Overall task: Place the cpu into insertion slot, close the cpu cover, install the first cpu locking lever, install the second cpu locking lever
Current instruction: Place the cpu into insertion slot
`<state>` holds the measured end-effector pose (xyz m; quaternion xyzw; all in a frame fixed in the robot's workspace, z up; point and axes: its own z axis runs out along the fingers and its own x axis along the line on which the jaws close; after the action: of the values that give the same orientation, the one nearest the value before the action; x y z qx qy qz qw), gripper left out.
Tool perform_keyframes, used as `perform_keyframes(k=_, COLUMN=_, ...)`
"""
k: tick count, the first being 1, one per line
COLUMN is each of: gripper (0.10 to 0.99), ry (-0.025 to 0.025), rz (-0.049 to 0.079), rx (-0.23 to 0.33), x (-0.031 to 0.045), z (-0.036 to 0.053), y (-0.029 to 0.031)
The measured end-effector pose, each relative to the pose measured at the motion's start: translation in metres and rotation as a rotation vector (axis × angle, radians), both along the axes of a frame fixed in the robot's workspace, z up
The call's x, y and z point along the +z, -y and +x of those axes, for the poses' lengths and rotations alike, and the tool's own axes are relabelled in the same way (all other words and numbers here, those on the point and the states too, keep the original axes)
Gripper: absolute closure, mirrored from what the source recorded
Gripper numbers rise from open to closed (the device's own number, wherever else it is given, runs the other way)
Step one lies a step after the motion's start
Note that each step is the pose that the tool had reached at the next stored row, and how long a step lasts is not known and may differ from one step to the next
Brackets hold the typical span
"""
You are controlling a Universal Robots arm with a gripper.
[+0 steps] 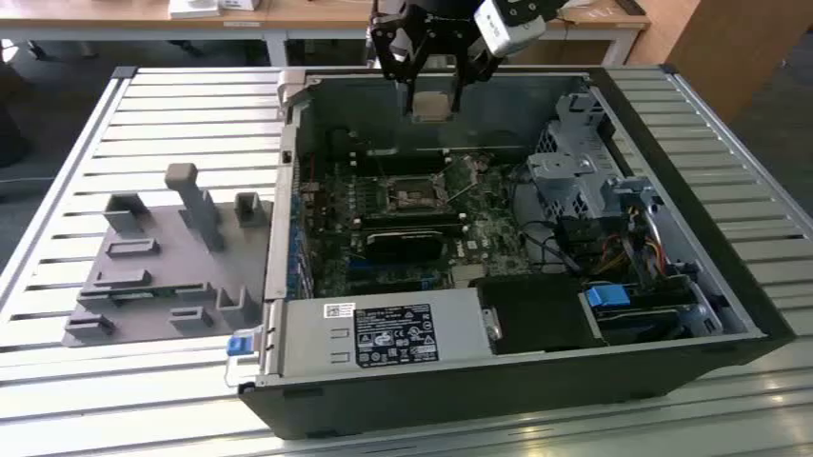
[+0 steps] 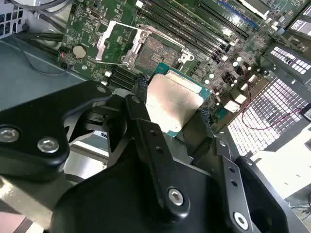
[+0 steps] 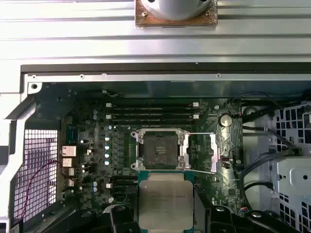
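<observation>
My gripper (image 1: 432, 99) hangs above the socket area in the open computer case, shut on the cpu (image 1: 431, 106), a small pale square chip. In both wrist views the cpu (image 2: 172, 104) (image 3: 165, 200) sits between the black fingers (image 2: 141, 116), its metal top facing the cameras. The insertion slot (image 1: 413, 197) (image 2: 156, 51) (image 3: 158, 148) lies bare on the motherboard below, dark centre exposed, with nothing in it. The cpu cover (image 2: 103, 41) (image 3: 213, 150), a thin silvery frame, is swung open beside the socket. The chip is well above the slot, not touching the board.
A grey power-supply box (image 1: 381, 335) fills the case's near side. A long black block (image 1: 406, 244) lies just in front of the socket, and a drive cage with cables (image 1: 578, 181) stands on the exterior view's right. A grey fixture board (image 1: 166, 267) rests on the slatted table (image 1: 190, 105).
</observation>
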<state>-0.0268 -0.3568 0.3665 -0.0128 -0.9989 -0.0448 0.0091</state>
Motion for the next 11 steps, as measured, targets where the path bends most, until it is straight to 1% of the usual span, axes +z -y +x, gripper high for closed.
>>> perform_keyframes(k=11, gripper=0.545, ry=0.0000, rz=0.000, rx=-0.006, x=0.0000, z=0.0000, y=0.0000)
